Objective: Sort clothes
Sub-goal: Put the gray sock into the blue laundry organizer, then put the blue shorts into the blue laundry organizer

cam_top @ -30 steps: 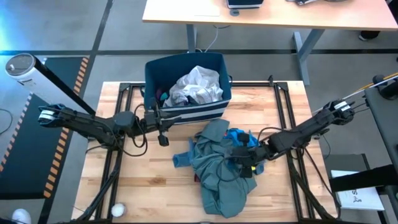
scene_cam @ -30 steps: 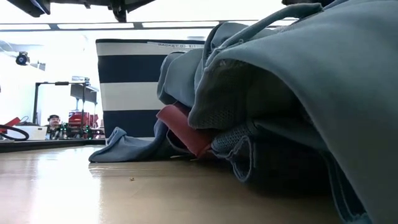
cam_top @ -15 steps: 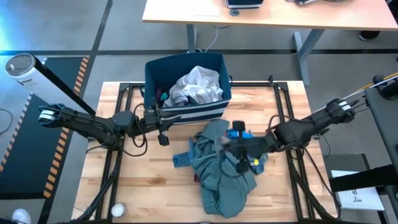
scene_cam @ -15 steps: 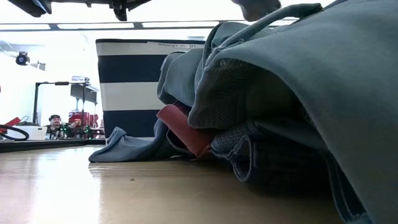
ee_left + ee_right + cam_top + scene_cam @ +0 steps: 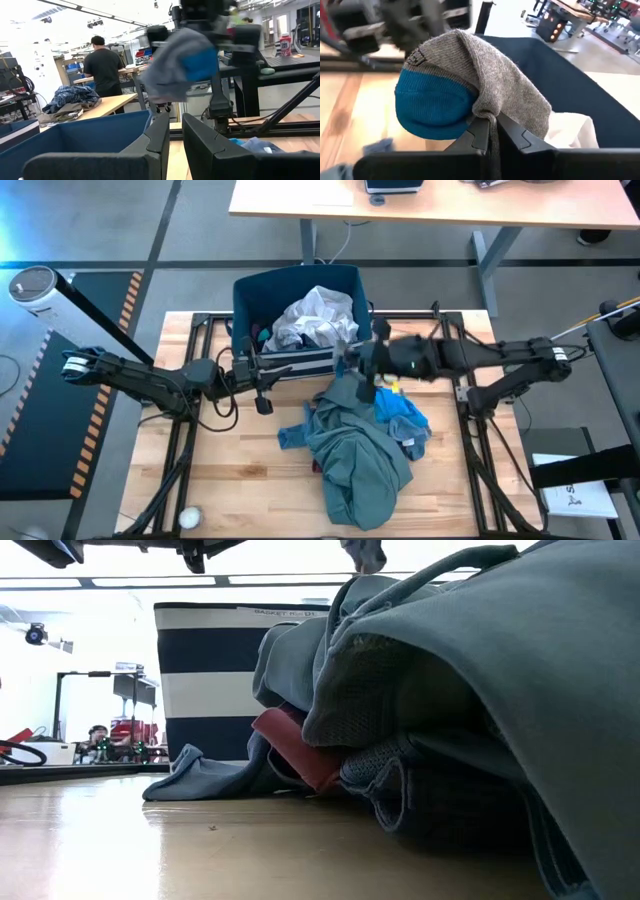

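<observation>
- Right claw clenched on a grey sock with blue toe, held up in the air just beside the front wall of the navy bin, above the far edge of the pile.
- Right wrist view: cloth pinched thin between both fingers, most of the sock flopped over one side; hold looks okay but small.
- Left claw waits near the bin's front left corner, high over the desk; fingers a little parted, nothing between them.
- Bin already has the white garment in it; teal-green garment heaped on the desk, blue piece at its right, red piece showing under it in the low view.
- Judged step: carry sock to bin and drop.
- To do it well: keep the pinch firm and get fully past the bin rim before letting go, since the hanging toe could catch the wall.
- Release over open space or on top of the white garment, not at the edge.
- Stay clear of the left arm parked close by.
</observation>
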